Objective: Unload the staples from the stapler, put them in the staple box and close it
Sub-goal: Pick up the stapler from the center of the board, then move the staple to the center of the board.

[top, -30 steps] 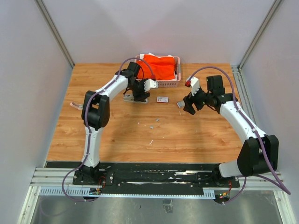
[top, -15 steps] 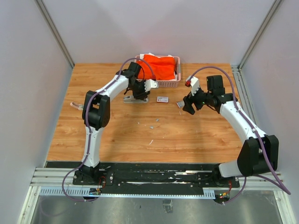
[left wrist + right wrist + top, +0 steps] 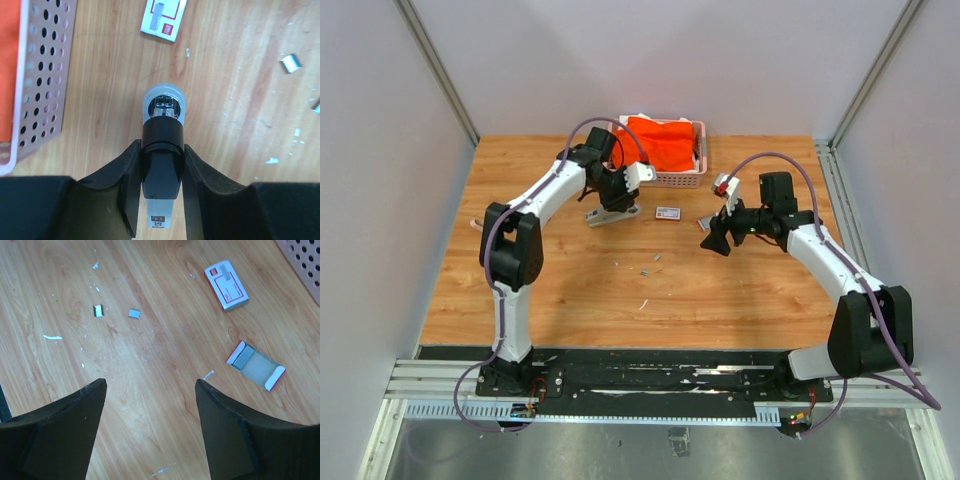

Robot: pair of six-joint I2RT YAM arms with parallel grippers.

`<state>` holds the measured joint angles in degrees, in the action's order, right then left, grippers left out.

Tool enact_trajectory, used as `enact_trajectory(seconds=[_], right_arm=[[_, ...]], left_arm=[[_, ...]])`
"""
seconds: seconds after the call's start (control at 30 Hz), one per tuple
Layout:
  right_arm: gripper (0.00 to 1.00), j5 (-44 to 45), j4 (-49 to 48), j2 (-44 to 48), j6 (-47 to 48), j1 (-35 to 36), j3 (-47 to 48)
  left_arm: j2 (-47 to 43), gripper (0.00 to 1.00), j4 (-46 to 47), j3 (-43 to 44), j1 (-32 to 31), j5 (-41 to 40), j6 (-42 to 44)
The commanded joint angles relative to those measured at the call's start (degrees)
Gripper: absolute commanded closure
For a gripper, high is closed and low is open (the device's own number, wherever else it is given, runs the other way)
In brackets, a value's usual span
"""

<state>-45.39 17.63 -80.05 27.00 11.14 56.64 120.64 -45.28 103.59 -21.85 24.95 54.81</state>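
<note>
The stapler (image 3: 161, 150), black with a clear rounded nose, sits between my left gripper's (image 3: 161, 149) fingers, which are shut on its body. In the top view the stapler (image 3: 610, 214) is at the back of the table in front of the basket, under the left gripper (image 3: 616, 200). Loose staples (image 3: 98, 310) lie scattered as short silvery strips and bits on the wood, with more staples (image 3: 290, 63) in the left wrist view. My right gripper (image 3: 150, 382) hangs open over bare wood with nothing in it; the top view shows the right gripper (image 3: 713, 243) right of centre.
A small white box with a red label (image 3: 226, 285) lies on the table; its open inner tray (image 3: 255, 365) lies beside it. A pink perforated basket (image 3: 682, 180) holding an orange cloth (image 3: 660, 142) stands at the back edge, close to the left gripper.
The left gripper's jaws have closed onto the stapler and its arm has shifted a little. The right gripper has swung slightly left and toward the table's middle, still open.
</note>
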Motion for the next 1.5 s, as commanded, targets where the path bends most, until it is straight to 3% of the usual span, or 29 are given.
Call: enact_trajectory(seconds=[0.0, 0.23, 0.53, 0.9, 1.2, 1.47], right_arm=[[0.27, -4.55, -3.64, -0.69, -3.59, 0.63, 0.85], [0.36, -5.84, -2.39, -6.46, -19.65, 1.95, 7.49], [0.48, -9.23, 5.22, -17.89, -35.78, 5.73, 20.63], [0.54, -10.31, 1.87, -23.13, -43.71, 11.54, 21.35], [0.57, -10.19, -0.76, -23.84, -44.07, 12.66, 19.44], [0.45, -4.5, -0.31, -20.98, -23.82, 14.55, 14.84]], left_arm=[[-8.87, 1.0, 1.94, -3.44, -0.59, 4.47, -3.9], [-17.5, 1.0, 8.19, -13.59, -0.63, 7.4, -10.2], [-31.6, 1.0, 23.33, -31.27, -3.28, 8.98, -17.62], [-40.16, 1.0, 29.89, -41.46, -6.6, 8.82, -19.99], [-40.65, 1.0, 32.42, -43.56, -7.77, 6.49, -20.85], [-45.11, 1.0, 32.02, -45.83, -4.77, 4.06, -20.33]])
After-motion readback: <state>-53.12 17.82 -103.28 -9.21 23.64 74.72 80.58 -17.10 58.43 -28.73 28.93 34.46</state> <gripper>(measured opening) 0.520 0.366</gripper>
